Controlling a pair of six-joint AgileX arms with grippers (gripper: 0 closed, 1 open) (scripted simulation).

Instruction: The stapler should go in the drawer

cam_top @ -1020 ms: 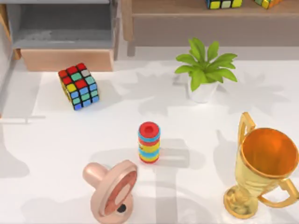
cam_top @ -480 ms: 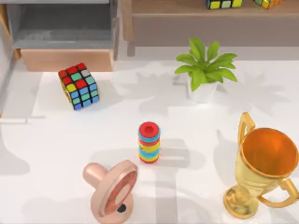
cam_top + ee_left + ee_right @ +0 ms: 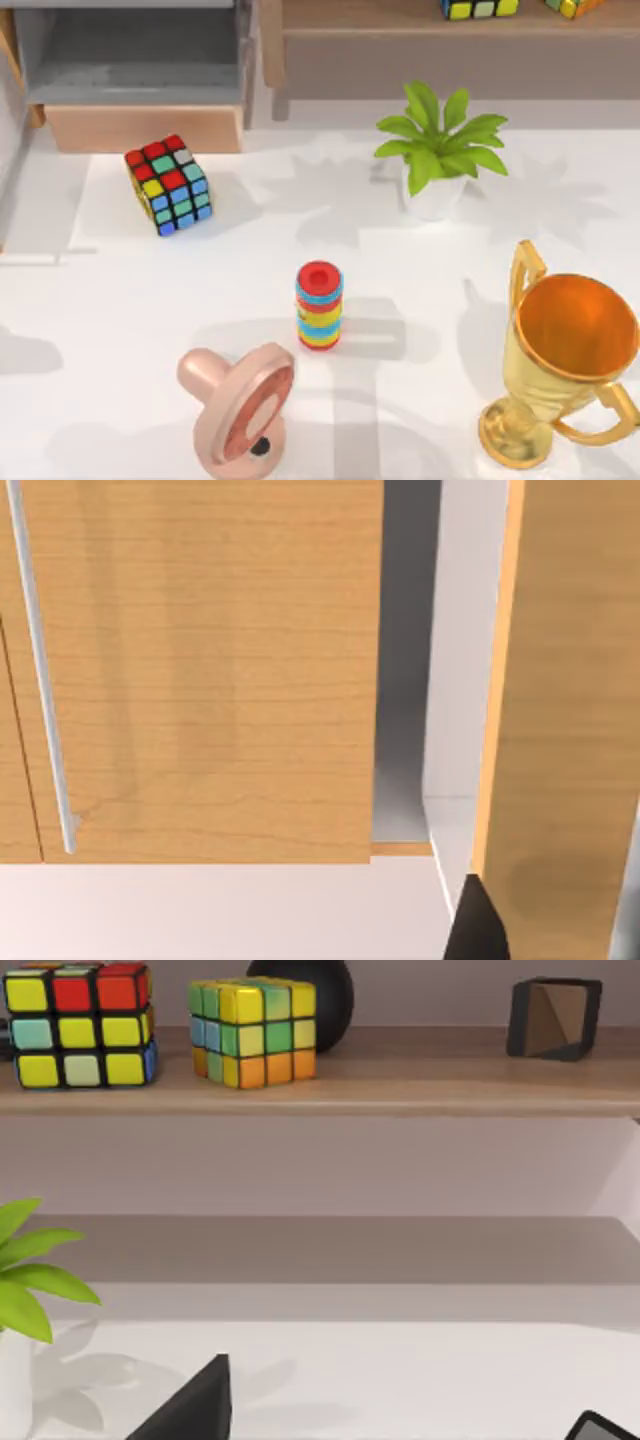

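The drawer [image 3: 140,128] stands pulled open at the far left of the bench [image 3: 420,270], a wide box with smooth grey walls and floor and a light tan wooden front panel facing the near side. Where the stapler lies, or which way its long axis points, I cannot tell. No writing or label is readable anywhere.

Just near of the drawer's front a scrambled colour cube [image 3: 168,184] sits flat, turned at an angle. Mid-bench a red-topped stack of striped rings [image 3: 319,305] stands upright, with a glossy pink fan [image 3: 240,405] near and left of it. A shiny gold trophy [image 3: 560,360] with two handles stands at the near right, and a leafy green plant [image 3: 440,150] in a white pot is far right of centre.

The left claw [image 3: 475,930] is close to pale wood-grain panels carrying a thin silver rail; whether it is spread or closed I cannot tell. The right claw [image 3: 395,1425] is spread wide, low over the bench, facing the brown wooden shelf [image 3: 400,1070] that holds two colour cubes [image 3: 255,1030].
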